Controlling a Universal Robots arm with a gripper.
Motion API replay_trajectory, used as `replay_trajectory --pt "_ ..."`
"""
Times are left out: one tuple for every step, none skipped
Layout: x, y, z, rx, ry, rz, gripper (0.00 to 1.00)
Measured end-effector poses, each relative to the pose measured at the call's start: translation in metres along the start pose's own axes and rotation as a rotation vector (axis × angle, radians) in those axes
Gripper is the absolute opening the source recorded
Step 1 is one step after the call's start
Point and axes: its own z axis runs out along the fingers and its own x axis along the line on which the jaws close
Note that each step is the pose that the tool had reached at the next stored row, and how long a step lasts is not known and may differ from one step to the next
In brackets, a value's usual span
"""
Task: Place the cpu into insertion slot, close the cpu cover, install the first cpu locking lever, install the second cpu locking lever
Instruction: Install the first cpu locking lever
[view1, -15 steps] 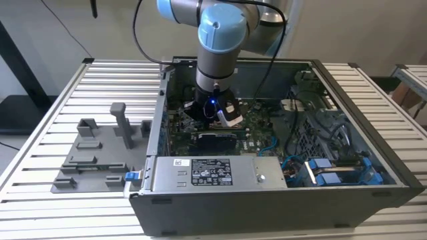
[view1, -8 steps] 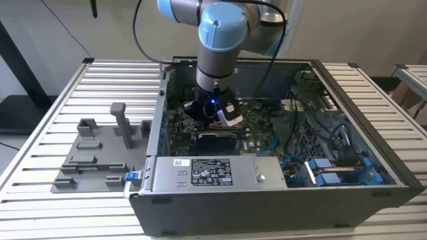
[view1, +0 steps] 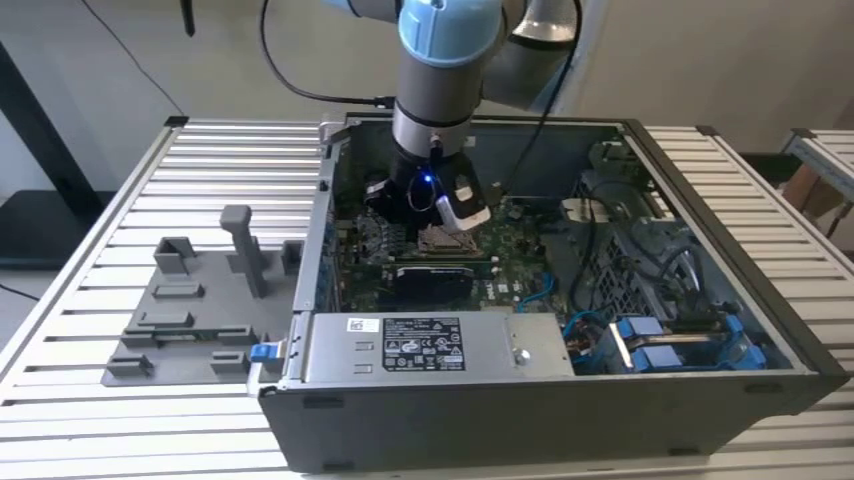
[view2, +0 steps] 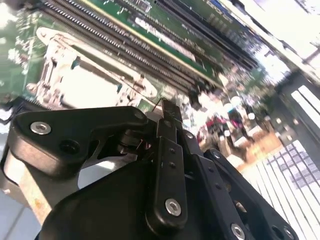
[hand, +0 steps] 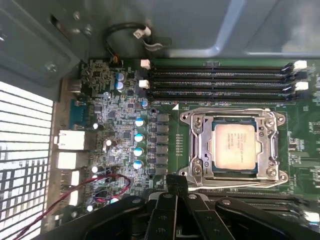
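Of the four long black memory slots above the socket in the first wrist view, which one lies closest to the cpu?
The lowest of the four, the memory slot running right along the silvery cpu cover that frames the cpu; the other three lie farther off, toward the case wall.

Slatted white table (view1: 107, 200), grey fixture tray (view1: 187, 320) and open computer case (view1: 561, 400) on it.

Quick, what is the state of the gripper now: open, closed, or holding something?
Gripper: fingertips together, shut, holding nothing visible; it hangs beside the insertion slot, where the cpu already sits.
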Motion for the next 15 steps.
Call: replay_trajectory --pt "0.0001 0.0009 -0.0044 0.0002 0.0003 0.000 0.11" --pt "0.0002 0.0018 -0.0090 0.0002 0.0006 0.000 0.11" --pt "0.0002 0.0027 -0.0136 0.0002 0.0011 0.000 0.11" --pt "0.0002 0.0035 -0.0179 0.0002 0.0015 0.000 0.11" --pt "0.0001 0.0044 -0.0223 0.0004 0.0019 0.000 0.11" --pt "-0.0002 0.0053 -0.0269 0.0002 0.0020 0.000 0.11" --pt "-0.0010 0.0061 -0.0309 0.0003 0.0021 0.000 0.11" --pt "-0.0025 0.0065 -0.0333 0.0001 0.0021 0.001 0.11" --pt "-0.0046 0.0067 -0.0350 -0.0005 0.0021 0.000 0.11" --pt "-0.0082 0.0066 -0.0357 -0.0016 0.0026 0.000 0.11" --pt "-0.0125 0.0063 -0.0361 -0.0027 0.0039 0.001 0.11" --pt "-0.0165 0.0061 -0.0363 -0.0035 0.0054 0.001 0.11" --pt "-0.0193 0.0061 -0.0365 -0.0039 0.0065 0.001 0.11" --pt "-0.0215 0.0060 -0.0366 -0.0040 0.0071 0.001 0.11" --pt "-0.0235 0.0058 -0.0368 -0.0040 0.0080 0.001 0.11"
